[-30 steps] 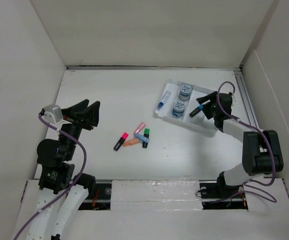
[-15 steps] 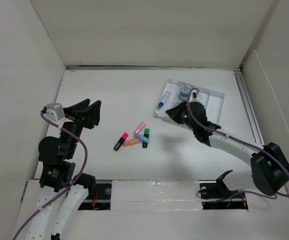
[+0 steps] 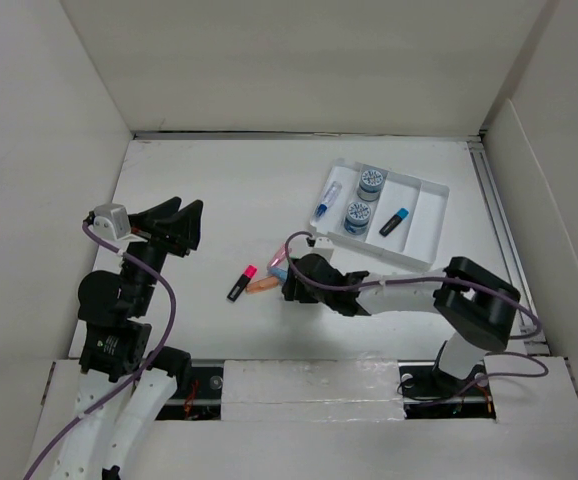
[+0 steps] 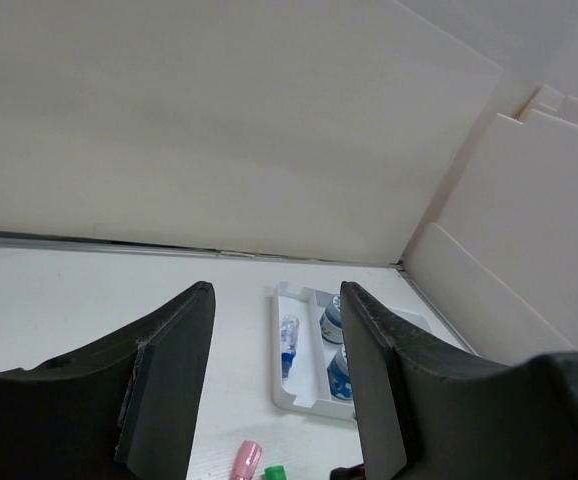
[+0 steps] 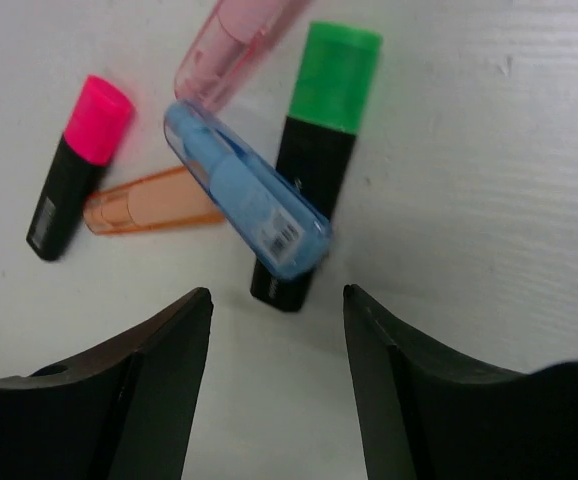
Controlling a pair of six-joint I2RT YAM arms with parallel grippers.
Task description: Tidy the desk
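The right gripper (image 5: 277,320) is open and empty, low over the desk (image 3: 219,190). Under it the pale blue marker (image 5: 244,190) lies across the green-capped marker (image 5: 327,130), from 10 to 4 o'clock. Better to set the jaws across its middle and lift straight, so nothing beside it rolls. The tray (image 3: 427,212) is at 2 o'clock; the left gripper (image 4: 276,300), at 9, is open too.
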